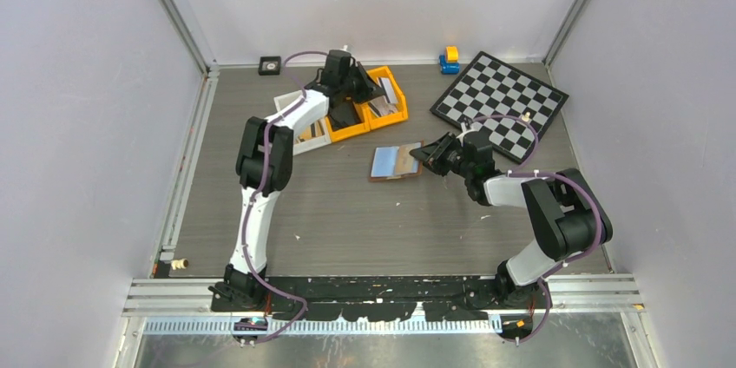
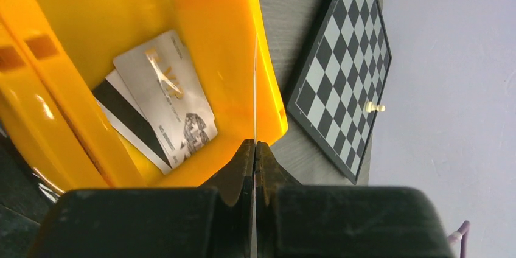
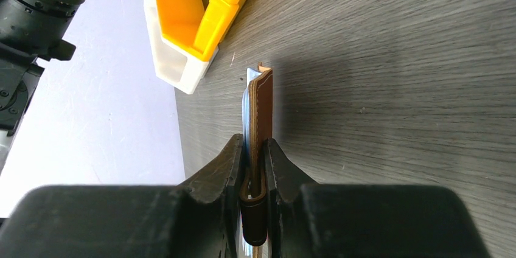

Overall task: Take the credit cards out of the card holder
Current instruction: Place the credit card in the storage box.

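The reddish-brown card holder (image 1: pixel 408 161) is held up above the table's middle, its pale blue inside showing on the left half. My right gripper (image 1: pixel 429 156) is shut on its right edge. In the right wrist view my right gripper (image 3: pixel 251 143) clamps the holder (image 3: pixel 265 103) edge-on, with a pale blue layer beside the brown leather. My left gripper (image 1: pixel 368 90) hangs over the orange bin (image 1: pixel 388 101). In the left wrist view it (image 2: pixel 255 143) is shut on a thin credit card (image 2: pixel 255 87) seen edge-on. Two more credit cards (image 2: pixel 164 97) lie in the bin (image 2: pixel 201 20), one grey, one with a black stripe.
A chessboard (image 1: pixel 502 103) with a white pawn (image 1: pixel 526 116) lies at the back right, and a blue-and-yellow toy (image 1: pixel 449 60) sits behind it. A white tray (image 1: pixel 305 132) adjoins the orange bins. A small black square (image 1: pixel 270 65) sits at the back left.
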Motion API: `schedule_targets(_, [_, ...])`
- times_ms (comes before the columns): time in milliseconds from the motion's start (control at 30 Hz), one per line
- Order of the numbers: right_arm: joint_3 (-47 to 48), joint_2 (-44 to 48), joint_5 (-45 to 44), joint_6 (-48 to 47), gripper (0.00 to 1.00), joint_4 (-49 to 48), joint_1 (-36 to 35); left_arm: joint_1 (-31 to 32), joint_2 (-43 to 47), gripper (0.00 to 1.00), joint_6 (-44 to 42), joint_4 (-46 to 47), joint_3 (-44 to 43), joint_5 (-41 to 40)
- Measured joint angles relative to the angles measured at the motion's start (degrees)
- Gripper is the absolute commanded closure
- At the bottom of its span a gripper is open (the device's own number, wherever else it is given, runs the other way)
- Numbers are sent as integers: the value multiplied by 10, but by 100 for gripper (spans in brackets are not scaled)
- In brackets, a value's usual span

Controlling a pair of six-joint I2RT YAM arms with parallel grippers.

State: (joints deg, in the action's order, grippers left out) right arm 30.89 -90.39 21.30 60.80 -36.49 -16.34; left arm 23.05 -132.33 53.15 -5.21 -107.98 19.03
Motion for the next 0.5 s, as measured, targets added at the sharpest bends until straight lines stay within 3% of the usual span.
schedule_targets(100, [0, 0, 0, 3, 100, -4, 0, -7, -7, 98, 0, -2, -10, -2])
schedule_targets(233, [0, 0, 0, 6, 100, -7, 0, -21, -10, 74, -5, -12, -10, -5])
schedule_targets(400, [0, 0, 0, 6, 100, -8, 0, -30, -11, 61, -18, -33, -17, 4])
schedule_targets(500, [0, 1, -1, 4, 99, -7, 0, -30, 0, 43, -33, -45, -16, 7])
